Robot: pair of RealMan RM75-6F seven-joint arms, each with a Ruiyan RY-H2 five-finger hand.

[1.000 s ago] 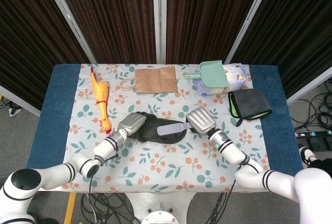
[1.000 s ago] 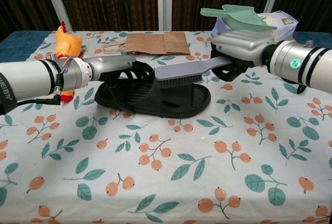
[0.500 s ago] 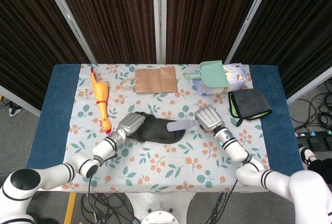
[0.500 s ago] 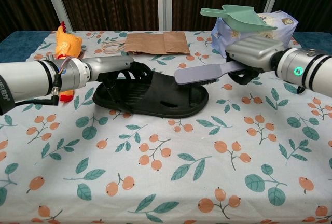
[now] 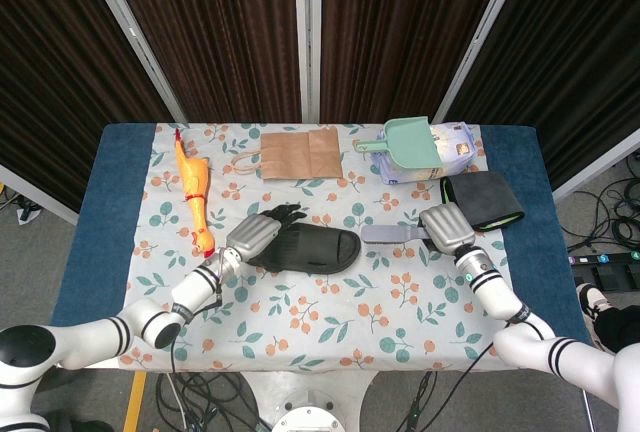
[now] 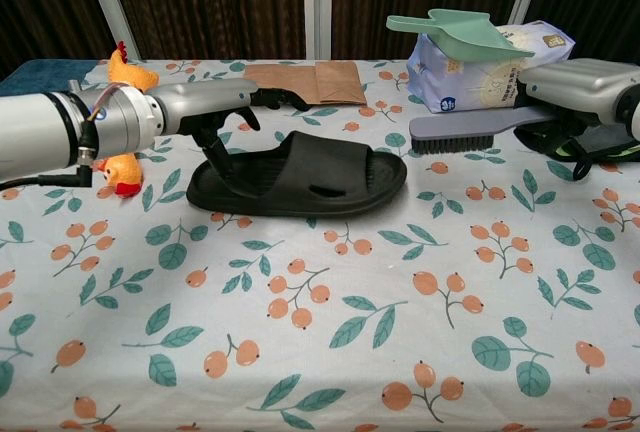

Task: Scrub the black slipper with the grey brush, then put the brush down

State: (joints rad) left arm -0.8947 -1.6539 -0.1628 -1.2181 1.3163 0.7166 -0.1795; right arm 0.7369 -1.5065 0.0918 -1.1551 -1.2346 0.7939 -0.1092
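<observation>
Slipper (image 6: 300,174) sits mid-frame on the floral cloth (image 6: 330,332), toe end pointing right, sole flat. L hand (image 6: 205,102) is over its heel end at left-centre of chest view, fingers stretched out flat w/ thumb angled down toward the heel; head view shows that hand (image 5: 255,235) laid over the slipper's (image 5: 310,250) left end, fingers apart, nothing gripped. R hand (image 6: 580,87) at right edge of chest view is closed round the handle of the brush (image 6: 455,132), bristles down, head pointing left, just beside the slipper's toe but apart from it; can't tell if bristles touch the cloth. Head view: brush (image 5: 395,235) lies right of centre, held by R hand (image 5: 447,227), almost no gap to the slipper. Behind R hand, a dark cloth w/ green edge (image 5: 482,200) at right side. Further back: bag (image 6: 495,60) w/ green scoop (image 6: 455,32) on top, upper right; brown paper bag (image 6: 305,80) flat at top centre; rubber chicken (image 5: 193,192) at upper left, lying lengthways along the table (image 5: 120,202) edge.
</observation>
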